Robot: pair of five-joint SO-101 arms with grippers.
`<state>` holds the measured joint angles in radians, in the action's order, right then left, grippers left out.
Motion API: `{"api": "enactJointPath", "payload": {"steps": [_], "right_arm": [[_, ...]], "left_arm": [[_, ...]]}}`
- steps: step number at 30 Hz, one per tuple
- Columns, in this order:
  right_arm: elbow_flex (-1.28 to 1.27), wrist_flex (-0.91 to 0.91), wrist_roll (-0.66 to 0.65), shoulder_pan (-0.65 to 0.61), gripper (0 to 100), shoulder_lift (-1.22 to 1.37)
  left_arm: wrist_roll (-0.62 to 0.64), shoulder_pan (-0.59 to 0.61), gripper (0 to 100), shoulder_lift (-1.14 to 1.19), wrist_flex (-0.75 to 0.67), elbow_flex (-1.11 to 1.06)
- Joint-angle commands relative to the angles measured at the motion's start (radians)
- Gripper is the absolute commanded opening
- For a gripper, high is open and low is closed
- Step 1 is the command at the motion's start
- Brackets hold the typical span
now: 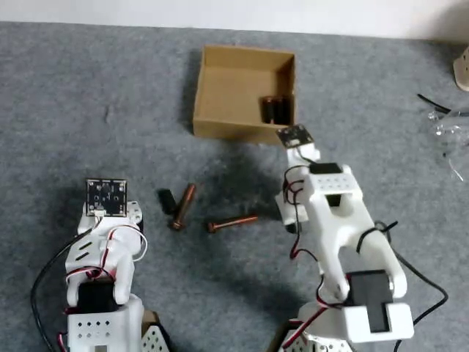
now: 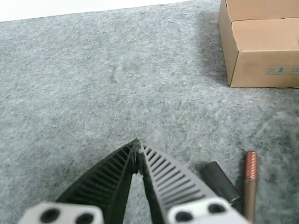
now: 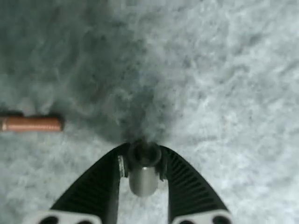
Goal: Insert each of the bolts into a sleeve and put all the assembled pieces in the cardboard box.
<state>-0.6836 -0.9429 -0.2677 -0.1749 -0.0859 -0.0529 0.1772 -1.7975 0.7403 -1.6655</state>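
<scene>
High view: cardboard box (image 1: 220, 81) sits on the bench (image 1: 73, 110) toward the middle of the far edge. Two dark pieces (image 1: 275, 110) lie in its right near corner (they look like finished assemblies, can't confirm a bolt inside each). Mid-bench, between box and arms: slanted bolt (image 1: 182, 207) with the black sleeve (image 1: 168, 200) just beside it, not slid on. Flat bolt (image 1: 232, 222) lies a little to the right of those, bare. Left arm (image 1: 102, 257) is at the near left corner. Right arm (image 1: 344, 242) is near right, its wrist over the spot just right of the flat bolt.

Left wrist view: left gripper (image 2: 138, 148) jaws closed, nothing between them, over bare bench. Black sleeve and slanted bolt lie near it, box farther off.

Right wrist view: right gripper (image 3: 142, 154) jaws clamped on a grey sleeve (image 3: 142, 179), its dark open end facing away from the wrist. A bolt's threaded end lies near, not touching; probably the flat bolt.

Status: about halfway by my read. Two pieces boxed, two bolts loose, neither in a sleeve. Left to do: mate grey sleeve with a bolt, mate black sleeve with the other, drop both in the box.
</scene>
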Motion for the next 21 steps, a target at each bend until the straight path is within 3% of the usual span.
{"api": "enactJointPath", "payload": {"steps": [1,9,14,21], "right_arm": [[0.004,0.028,-0.008,0.015,0.6,0.038],[0.005,0.031,-0.006,0.015,2.0,0.074],[0.022,-0.051,-0.006,0.015,9.5,0.074],[0.104,-0.176,-0.006,0.018,10.3,0.074]], "left_arm": [[0.005,-0.002,1,-0.007,-0.026,0.016],[0.005,-0.002,1,-0.007,-0.026,0.016],[0.005,-0.002,1,-0.007,-0.028,0.016],[0.005,-0.002,1,-0.007,-0.028,0.016]]}}
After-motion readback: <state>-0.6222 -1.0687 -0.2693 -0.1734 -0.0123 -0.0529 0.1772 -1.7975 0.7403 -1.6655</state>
